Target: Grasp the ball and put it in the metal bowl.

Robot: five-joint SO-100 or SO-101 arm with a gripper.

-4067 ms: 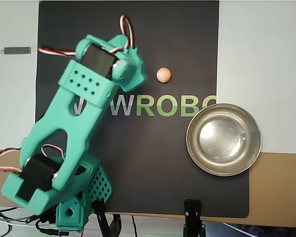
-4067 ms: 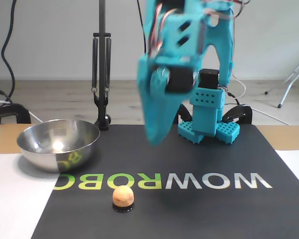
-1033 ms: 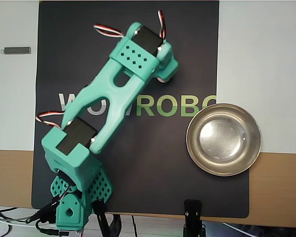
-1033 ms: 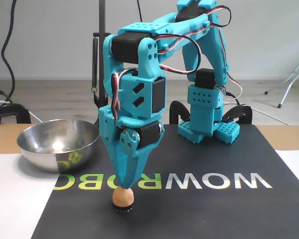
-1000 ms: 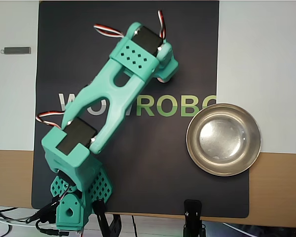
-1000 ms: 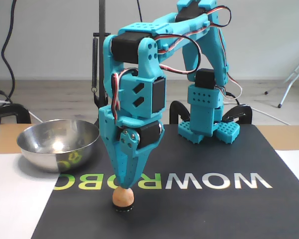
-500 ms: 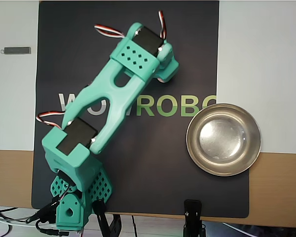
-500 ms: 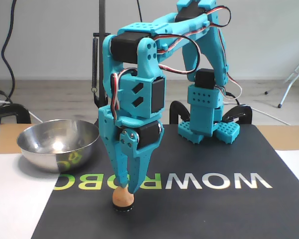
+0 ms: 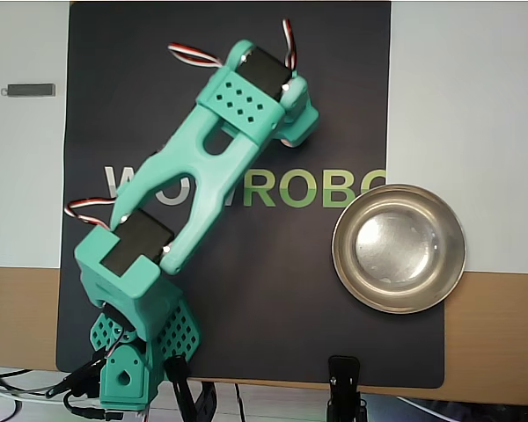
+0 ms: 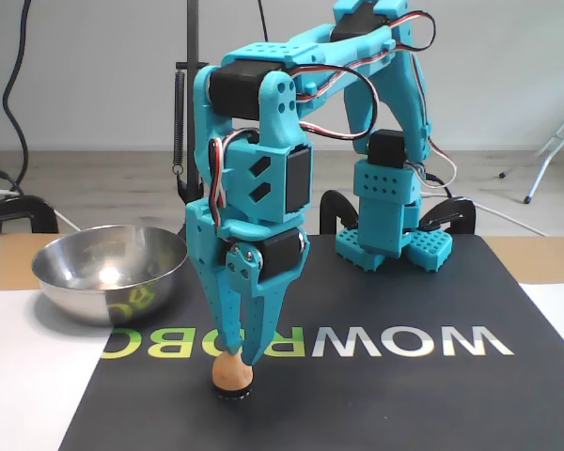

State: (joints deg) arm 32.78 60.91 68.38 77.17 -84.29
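Note:
In the fixed view the peach-orange ball (image 10: 231, 374) rests on a small black ring on the black mat, in front of the green letters. My teal gripper (image 10: 240, 357) points straight down over it. Its fingers (image 10: 224, 324) are slightly parted, and their tips reach the top of the ball on either side. The ball still sits on its ring. The metal bowl (image 10: 94, 299) stands to the left of the gripper, holding nothing. In the overhead view the bowl (image 9: 341, 251) lies at the right edge of the mat, and the arm's wrist (image 9: 277, 105) hides both ball and fingertips.
The black mat (image 9: 273, 299) bears WOWROBO lettering. The arm's base (image 9: 132, 352) sits at the lower left in the overhead view. A small grey bar (image 9: 28, 89) lies on white paper at the upper left. A black stand (image 10: 192, 122) rises behind the bowl.
Since a second ago the fingers have parted from a single closed point and dropped a little around the ball's top. The ball and bowl have not moved.

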